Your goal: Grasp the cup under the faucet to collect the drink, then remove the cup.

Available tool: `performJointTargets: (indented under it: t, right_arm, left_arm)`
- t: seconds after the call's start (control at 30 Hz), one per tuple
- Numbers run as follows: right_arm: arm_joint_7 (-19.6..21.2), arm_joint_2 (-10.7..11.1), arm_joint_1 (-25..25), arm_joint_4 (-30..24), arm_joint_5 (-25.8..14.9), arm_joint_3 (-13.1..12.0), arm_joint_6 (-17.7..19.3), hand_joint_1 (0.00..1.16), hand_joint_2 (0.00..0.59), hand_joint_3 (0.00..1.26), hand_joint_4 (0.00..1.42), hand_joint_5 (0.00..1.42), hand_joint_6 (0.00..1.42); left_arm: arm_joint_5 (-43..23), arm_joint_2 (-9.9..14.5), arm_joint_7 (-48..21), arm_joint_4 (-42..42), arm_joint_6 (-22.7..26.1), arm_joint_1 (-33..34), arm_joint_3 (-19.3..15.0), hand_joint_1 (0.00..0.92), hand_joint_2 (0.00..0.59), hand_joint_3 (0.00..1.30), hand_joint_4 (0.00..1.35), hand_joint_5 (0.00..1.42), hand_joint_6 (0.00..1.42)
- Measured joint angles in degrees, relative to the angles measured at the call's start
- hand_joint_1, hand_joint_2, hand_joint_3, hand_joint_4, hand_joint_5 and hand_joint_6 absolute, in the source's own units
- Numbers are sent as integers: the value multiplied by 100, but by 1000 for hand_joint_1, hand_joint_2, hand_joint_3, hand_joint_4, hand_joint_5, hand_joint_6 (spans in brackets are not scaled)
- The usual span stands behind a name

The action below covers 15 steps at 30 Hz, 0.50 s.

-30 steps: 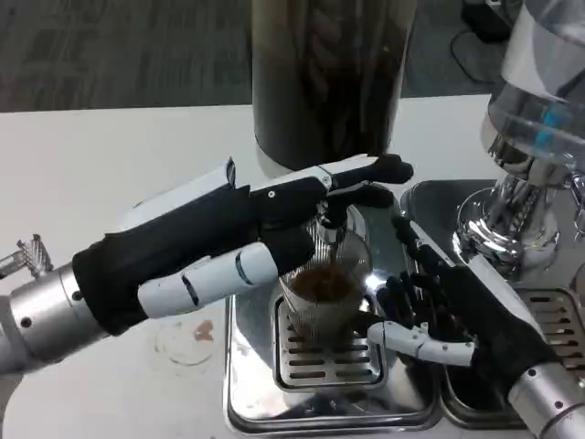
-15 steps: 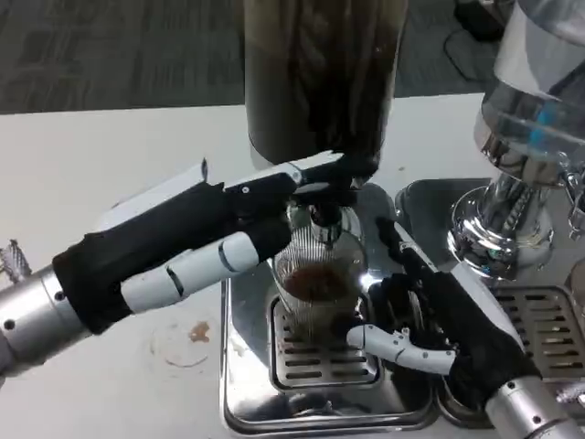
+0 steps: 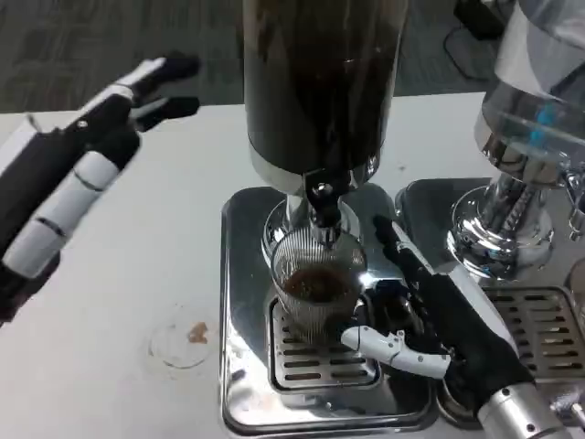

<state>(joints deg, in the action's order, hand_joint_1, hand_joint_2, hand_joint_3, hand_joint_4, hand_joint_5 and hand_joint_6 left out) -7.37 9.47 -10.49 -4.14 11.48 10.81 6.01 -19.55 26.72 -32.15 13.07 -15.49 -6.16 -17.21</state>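
Observation:
A ribbed clear cup point(image 3: 315, 291) with brown drink in it stands on the drip grate point(image 3: 315, 363), right under the faucet point(image 3: 321, 206) of the dark dispenser point(image 3: 318, 82). My right hand point(image 3: 434, 325) is open beside the cup's right side, its white thumb near the lower front and black fingers at the side and back. My left hand point(image 3: 78, 174) is raised at the far left, well away from the faucet, fingers spread and holding nothing.
The steel drip tray point(image 3: 239, 347) surrounds the grate. A second dispenser with a chrome base point(image 3: 503, 233) and its own tray stands to the right. A round stain ring point(image 3: 187, 340) marks the white table left of the tray.
My left hand has left the faucet lever and swung up and to the far left. The right hand is still open beside the cup, which has stayed in place.

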Motion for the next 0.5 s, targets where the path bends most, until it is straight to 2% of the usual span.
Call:
performJointTargets:
  t: [0.07, 0.27, 0.5]
  right_arm:
    - [66, -72, -4, 97, -1, 24, 72, 730, 123, 0, 0, 0, 162]
    - [79, -117, 0, 163, 33, 106, 175, 750, 119, 0, 0, 0, 175]
    - [182, -232, 18, 236, 62, 157, 215, 768, 113, 0, 0, 0, 204]
  left_arm:
    - [-4, -122, 226, -17, 76, -339, -204, 0, 247, 237, 0, 227, 76]
    - [95, -146, 267, -345, 65, -783, -318, 0, 244, 254, 2, 236, 79]
    - [522, -298, 427, -1112, -397, -952, -421, 0, 252, 272, 7, 250, 81]
